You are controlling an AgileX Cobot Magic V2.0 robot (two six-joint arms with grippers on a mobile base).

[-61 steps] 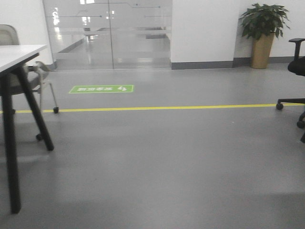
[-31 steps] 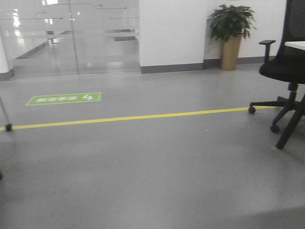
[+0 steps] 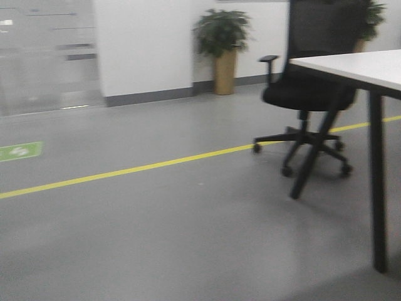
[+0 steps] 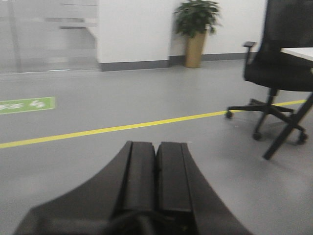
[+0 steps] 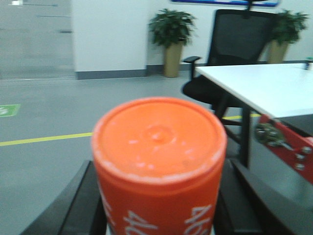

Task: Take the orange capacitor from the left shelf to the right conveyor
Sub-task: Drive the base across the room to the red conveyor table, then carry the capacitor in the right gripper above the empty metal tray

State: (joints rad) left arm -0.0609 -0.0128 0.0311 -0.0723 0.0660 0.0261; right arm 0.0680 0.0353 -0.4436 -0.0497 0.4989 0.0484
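In the right wrist view the orange capacitor (image 5: pixel 159 147) fills the foreground, upright, its flat top towards the camera and white digits on its side. My right gripper (image 5: pixel 160 200) is shut on it, one black finger (image 5: pixel 80 203) on each side of the cylinder. A corner of the right conveyor (image 5: pixel 288 142), red frame with silver bolts and a dark belt above, shows at the right edge of that view, beyond the capacitor. My left gripper (image 4: pixel 156 149) is shut with nothing between its pads and hangs over the bare grey floor. The left shelf is out of view.
A white table (image 3: pixel 357 66) with a black leg (image 3: pixel 376 188) stands at the right, a black office chair (image 3: pixel 307 94) on castors behind it. A potted plant (image 3: pixel 219 37) is by the far wall. A yellow line (image 3: pixel 125 169) and a green sign (image 3: pixel 19 150) mark the floor.
The front view has swung to the right: the plant and the chair have slid leftwards, the left table has gone from view, and a white table has come in at the right.
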